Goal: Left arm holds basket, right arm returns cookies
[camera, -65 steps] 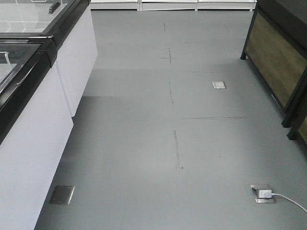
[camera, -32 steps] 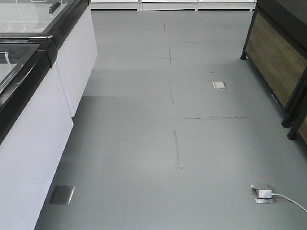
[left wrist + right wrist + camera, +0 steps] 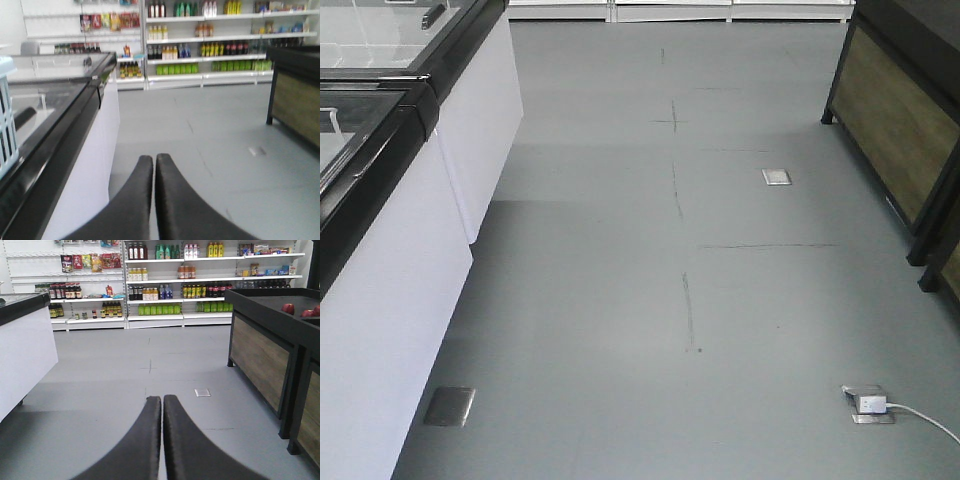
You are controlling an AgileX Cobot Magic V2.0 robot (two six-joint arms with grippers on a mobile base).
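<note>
At the tip of the left arm, the left claw (image 3: 154, 159) has its two dark fingers pressed together, gripping nothing. At its 9 o'clock, cut off by the edge of the wrist view, stands a corner of the light blue basket (image 3: 6, 117), slotted side showing. It seems to rest on top of the long black-rimmed freezer (image 3: 95, 165), well apart from the claw. At 12 o'clock, far across the grey floor (image 3: 620, 300), white shelves (image 3: 200, 40) run along the wall, lined with bottles (image 3: 162, 51) and packets. At 2 o'clock is a dark stand (image 3: 300, 105) with a wooden side.

Over on the other arm, the right claw (image 3: 162, 399) is likewise closed, finger against finger, with nothing between. From it, the same shelves lie at 12 o'clock, the white end of a freezer at 9 o'clock, and the dark stand at 3 o'clock with some red fruit (image 3: 288, 308) lying on top.

From the front camera, neither arm shows. One metal plate (image 3: 777, 177) is set in the floor at 1 o'clock and another (image 3: 450, 406) at 7 o'clock, just beside the freezer. At 5 o'clock, a white plug (image 3: 871, 403) sits on a third plate, its cable (image 3: 925, 420) trailing off to the right.
</note>
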